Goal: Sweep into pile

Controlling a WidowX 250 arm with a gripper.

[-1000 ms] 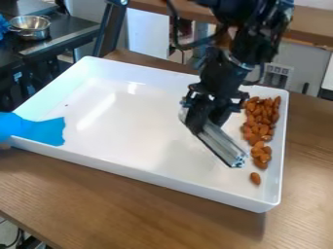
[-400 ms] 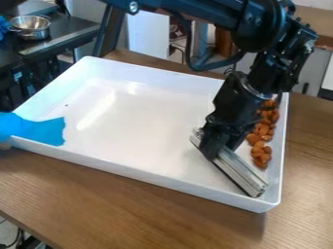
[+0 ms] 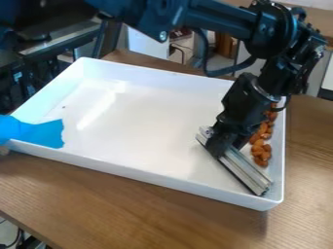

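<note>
Wood counter (image 3: 123, 209) carries a big white tray (image 3: 143, 124), set at a slant. Black arm (image 3: 218, 20) comes in from the top, w/ gripper (image 3: 220, 144) hanging in the tray's right half, fingers clenched on a metal bar (image 3: 246, 171) nr its upper-left end. Blue sheet (image 3: 40, 133) (tape or glove, can't tell) laps over the tray's left rim. Almonds (image 3: 262, 153) lie in a loose strip along the R wall, just beyond the bar, partly behind the arm. Tiny dark speck (image 3: 64, 107) on the tray floor, far L.

Bar's free end sits nr the front-right corner, prob. set to push the nuts up along the wall into a tighter pile.

Main risk = that corner: if the arm presses toward the front or R wall, the bar end could jam & shove the whole tray on the counter. Long overhang past the fingers = leverage, so a snag could twist the bar in the grip. If the bar isn't flat on the floor, nuts may slip under; if its end doesn't hug the wall, some may get past b/c of the gap. Too quick a push could scatter the strip or ride nuts up the wall. Any nut hidden behind the bar or arm could get missed/pinched.
</note>
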